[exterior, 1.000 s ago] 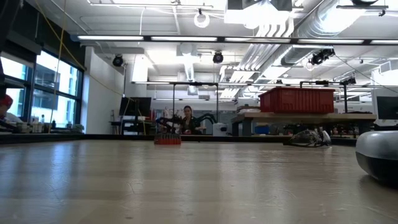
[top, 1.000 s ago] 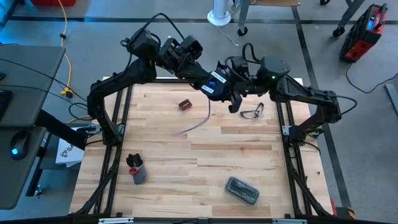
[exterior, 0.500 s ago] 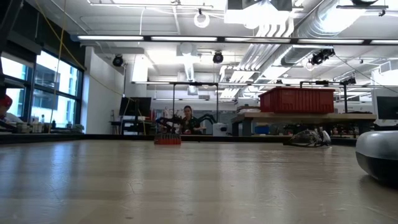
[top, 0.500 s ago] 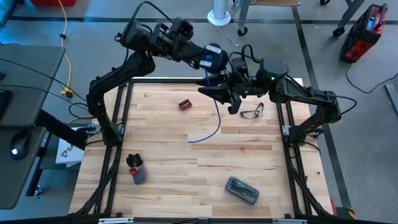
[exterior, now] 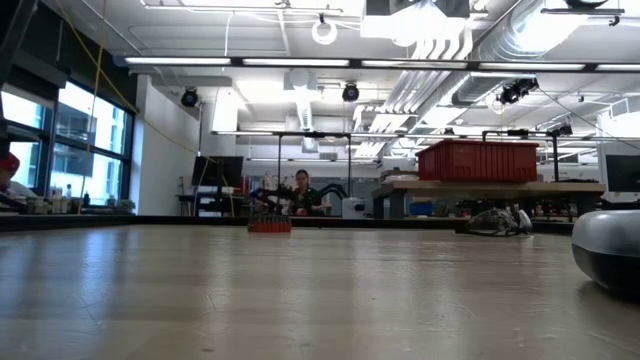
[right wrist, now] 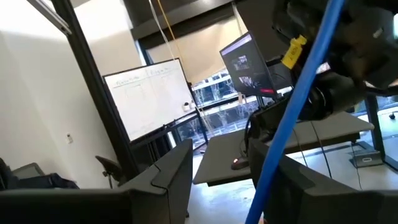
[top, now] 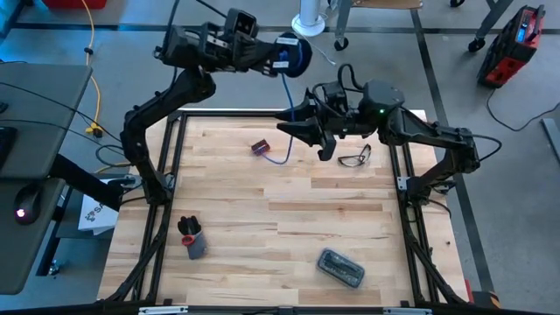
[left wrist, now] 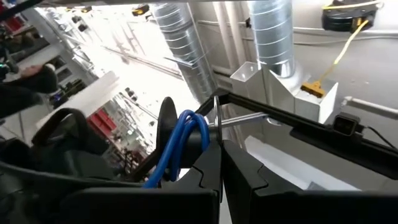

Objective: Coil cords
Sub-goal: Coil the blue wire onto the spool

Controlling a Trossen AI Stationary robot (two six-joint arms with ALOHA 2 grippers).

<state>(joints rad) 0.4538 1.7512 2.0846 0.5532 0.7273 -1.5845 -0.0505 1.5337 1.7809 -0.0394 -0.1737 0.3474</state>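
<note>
High view shows your left gripper (top: pixel 282 58) squeezed shut on the black reel (top: pixel 296 54) up at 12 o'clock, and the blue cord (top: pixel 285 109) hangs between your right gripper's (top: pixel 293 124) open fingers, so it could slip out sideways if you wind fast.
</note>
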